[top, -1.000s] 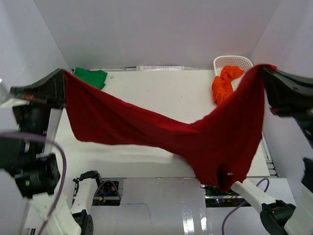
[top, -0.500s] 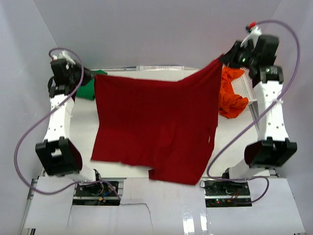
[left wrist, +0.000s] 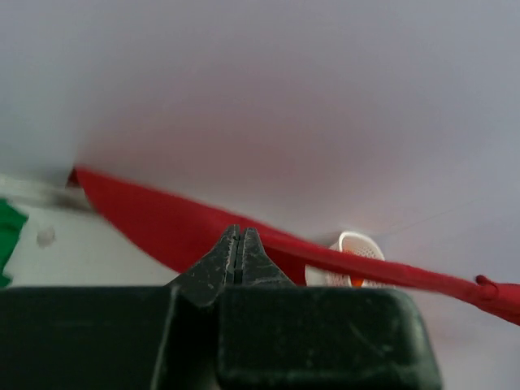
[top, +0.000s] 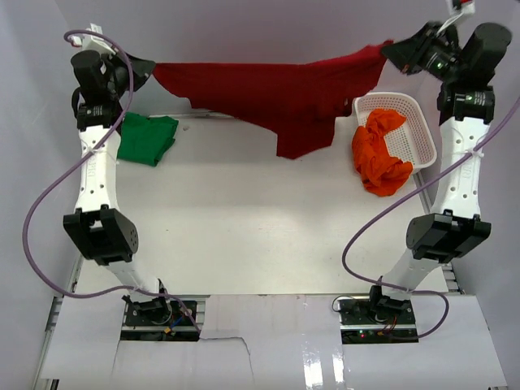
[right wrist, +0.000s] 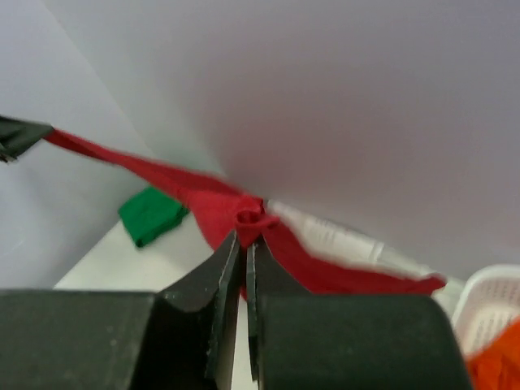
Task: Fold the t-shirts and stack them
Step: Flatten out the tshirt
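The dark red t-shirt hangs stretched between both grippers high over the table's far edge. My left gripper is shut on its left corner; in the left wrist view the jaws are closed with the red cloth running off to the right. My right gripper is shut on the other corner; a red bunch sits at its closed tips. The green t-shirt lies folded at the far left. The orange t-shirt spills out of the white basket.
White walls close in the table on three sides. Both arms reach up along the table's left and right sides, with purple cables looping beside them. The basket stands at the far right corner.
Both grippers have carried the red shirt from over the table's middle down and back to the far wall. The shirt now hangs as a narrow band instead of a wide sheet.
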